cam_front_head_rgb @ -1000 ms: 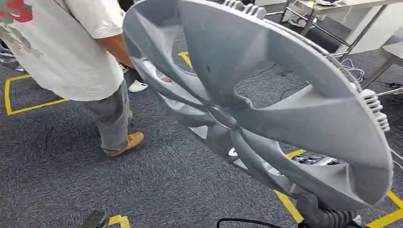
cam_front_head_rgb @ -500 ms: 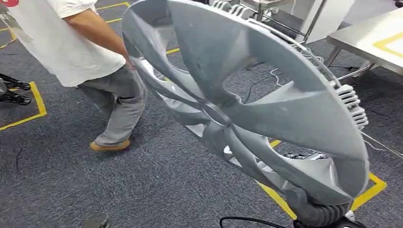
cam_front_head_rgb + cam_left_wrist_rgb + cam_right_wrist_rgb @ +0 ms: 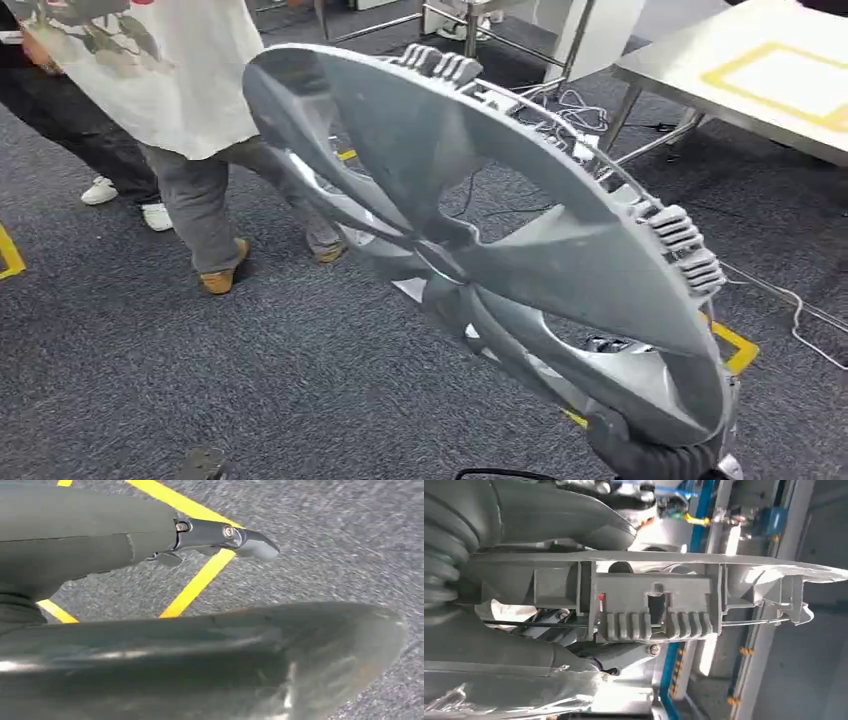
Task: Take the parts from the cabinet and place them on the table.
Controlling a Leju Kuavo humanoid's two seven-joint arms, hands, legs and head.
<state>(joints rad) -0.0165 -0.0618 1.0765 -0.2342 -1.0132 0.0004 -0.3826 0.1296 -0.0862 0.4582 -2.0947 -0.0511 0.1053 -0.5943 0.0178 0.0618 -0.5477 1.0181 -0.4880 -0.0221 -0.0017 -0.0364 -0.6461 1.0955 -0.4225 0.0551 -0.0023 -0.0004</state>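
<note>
Gripping the grey wheel cover [image 3: 520, 240], right robot hand [image 3: 655, 455]; no legible writing.

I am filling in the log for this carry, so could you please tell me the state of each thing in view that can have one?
Wheel cover: off the floor, tilted, held at its rim.
Right hand: grips the wheel cover's rim.
Left hand: over the carpet, away from the wheel cover; empty.
Metal table: standing, with a yellow marked rectangle on top.
Person: standing on the carpet behind the wheel cover.
</note>
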